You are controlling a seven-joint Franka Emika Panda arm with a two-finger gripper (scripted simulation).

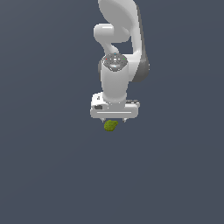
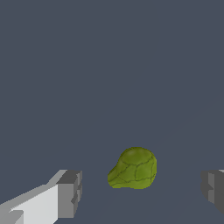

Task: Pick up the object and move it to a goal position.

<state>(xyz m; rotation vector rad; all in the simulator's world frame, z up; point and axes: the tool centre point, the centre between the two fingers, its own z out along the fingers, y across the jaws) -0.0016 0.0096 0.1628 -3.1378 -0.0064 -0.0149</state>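
Note:
The object (image 1: 111, 126) is a small olive-green, lumpy, roundish item lying on the flat grey ground. It also shows in the wrist view (image 2: 134, 169), with its tapered end toward one finger. My white gripper (image 1: 113, 120) hangs straight above it, pointing down. In the wrist view my gripper (image 2: 142, 190) is open, its two grey fingertips (image 2: 70, 192) wide apart with the object between them, nearer the middle. The fingers do not touch the object.
The ground (image 1: 48, 166) is a plain dark grey surface all around. The white arm (image 1: 118, 52) rises behind the gripper in the exterior view.

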